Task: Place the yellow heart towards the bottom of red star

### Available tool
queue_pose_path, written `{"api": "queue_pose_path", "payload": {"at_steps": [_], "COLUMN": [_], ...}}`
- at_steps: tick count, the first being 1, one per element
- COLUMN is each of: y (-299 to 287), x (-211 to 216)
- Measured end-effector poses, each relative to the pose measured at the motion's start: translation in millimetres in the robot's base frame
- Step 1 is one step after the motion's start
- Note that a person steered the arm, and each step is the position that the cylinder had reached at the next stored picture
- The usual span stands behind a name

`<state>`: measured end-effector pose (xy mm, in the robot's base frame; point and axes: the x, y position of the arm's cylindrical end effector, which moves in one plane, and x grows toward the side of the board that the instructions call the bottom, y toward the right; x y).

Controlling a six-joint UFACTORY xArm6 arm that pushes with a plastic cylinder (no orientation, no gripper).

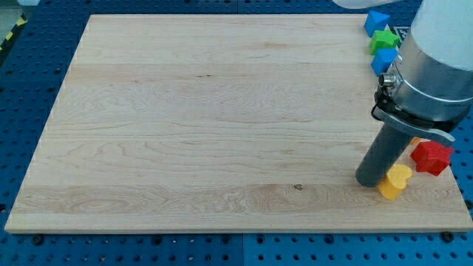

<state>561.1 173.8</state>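
My tip (pixel 367 181) sat touching yellow heart (pixel 395 181) on its left, near board's (pixel 185 125) bottom-right corner. No claw fitted, just rod. Heart lay below-left of red star (pixel 431 157), likely needing rightward nudge.

Yellow heart (pixel 395 181), red star (pixel 431 157), green block (pixel 384 38), 2 blue blocks (pixel 378 22), pale wood-grain board (pixel 207 118).

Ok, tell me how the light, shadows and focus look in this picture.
Camera view: even, soft light on the wooden board, no glare; only faint shadow under the yellow heart and red star; my tip is sharp, and the arm's pale housing is bright.
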Motion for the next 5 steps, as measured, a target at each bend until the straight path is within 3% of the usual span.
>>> {"api": "queue_pose_path", "payload": {"at_steps": [5], "y": [32.2], "x": [26.8]}}
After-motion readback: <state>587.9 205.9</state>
